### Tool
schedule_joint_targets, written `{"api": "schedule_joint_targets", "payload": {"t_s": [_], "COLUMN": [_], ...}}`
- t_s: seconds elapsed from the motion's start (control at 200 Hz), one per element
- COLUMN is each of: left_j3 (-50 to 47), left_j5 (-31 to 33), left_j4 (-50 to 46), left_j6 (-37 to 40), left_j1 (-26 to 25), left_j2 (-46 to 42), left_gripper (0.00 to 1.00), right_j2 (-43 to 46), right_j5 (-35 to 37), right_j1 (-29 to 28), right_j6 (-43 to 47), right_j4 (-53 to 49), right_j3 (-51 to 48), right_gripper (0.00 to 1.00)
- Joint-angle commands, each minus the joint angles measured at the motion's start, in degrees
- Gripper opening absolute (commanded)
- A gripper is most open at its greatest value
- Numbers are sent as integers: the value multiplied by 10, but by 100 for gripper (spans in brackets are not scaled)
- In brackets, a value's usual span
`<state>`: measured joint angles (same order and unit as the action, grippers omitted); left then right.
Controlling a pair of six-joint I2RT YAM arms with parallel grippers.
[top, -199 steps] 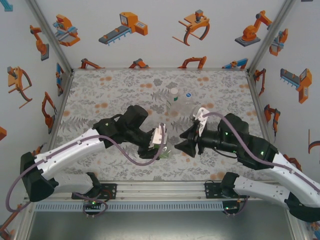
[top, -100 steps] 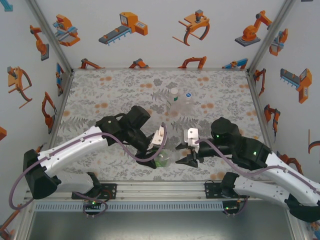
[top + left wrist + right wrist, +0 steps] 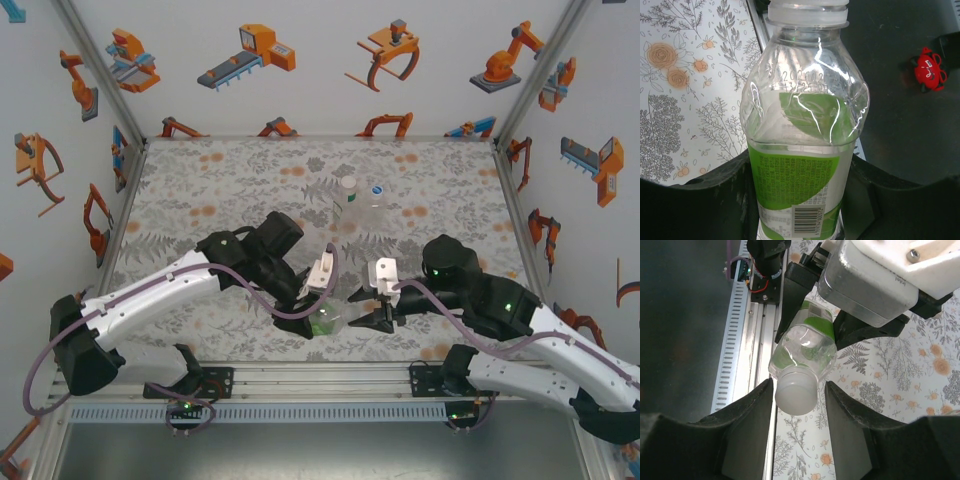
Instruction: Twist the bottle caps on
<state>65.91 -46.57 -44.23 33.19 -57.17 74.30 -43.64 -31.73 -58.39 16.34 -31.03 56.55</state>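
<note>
At the near edge of the counter (image 3: 190, 190), just above the slotted metal rail (image 3: 320, 384), the left claw (image 3: 322, 318) is clamped on the green-labelled bottle (image 3: 800, 150). Its dark fingers (image 3: 705, 195) press the label from both sides. The bottle is held off the surface, lying tilted, with its neck pointing at the right claw (image 3: 358, 320). A pale cap (image 3: 796, 396) sits on that neck. The right claw's jaws stand one on each side of the cap, very close to it; whether they actually pinch it I cannot tell.

The counter is covered in a grey leaf print with orange blossoms. Well back from the arms, around its middle, two other bottles (image 3: 347, 192) stand upright just beside each other, each with a cap on top. White walls (image 3: 320, 90) printed with orange robot-arm drawings close in three sides, and bare metal posts (image 3: 105, 70) run up the corners. Beyond the rail lies a dark floor (image 3: 910, 140) with a small red object (image 3: 928, 75) on it.
</note>
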Motion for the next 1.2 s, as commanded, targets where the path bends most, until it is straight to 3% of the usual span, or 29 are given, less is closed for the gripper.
{"api": "schedule_joint_targets", "payload": {"t_s": [0.0, 0.25, 0.375, 0.481, 0.501, 0.706, 0.881, 1.066, 1.197], "left_j3": [19, 17, 16, 9, 6, -41, -72, -86, -97], "left_j5": [-24, -23, -14, 8, 15, 109, 187, 272, 328], "left_j4": [-5, -1, 2, 23, 31, 157, 237, 283, 320], "left_j6": [-4, -5, -7, -16, -20, -60, -66, -65, -70], "left_j1": [4, 5, 5, 5, 6, 6, 6, 4, 3], "left_j2": [-2, -8, -10, -17, -20, -58, -80, -80, -77], "left_gripper": [0, 0, 0, 0, 0, 0, 0, 0, 0], "right_j2": [4, 6, 8, 16, 18, 35, 11, -24, -24], "right_j5": [-4, 8, 27, 60, 68, 201, 338, 399, 422], "right_j1": [-5, -7, -7, -8, -7, -8, -7, -7, -8], "right_j6": [-3, -10, -25, -78, -94, -329, -587, -843, -947], "right_j4": [13, 18, 20, 34, 40, 107, 80, 41, 55], "right_j3": [-9, -9, -7, -13, -16, -54, -50, -41, -62], "right_gripper": [45, 40, 22, 1, 0, 0, 0, 0, 0]}}
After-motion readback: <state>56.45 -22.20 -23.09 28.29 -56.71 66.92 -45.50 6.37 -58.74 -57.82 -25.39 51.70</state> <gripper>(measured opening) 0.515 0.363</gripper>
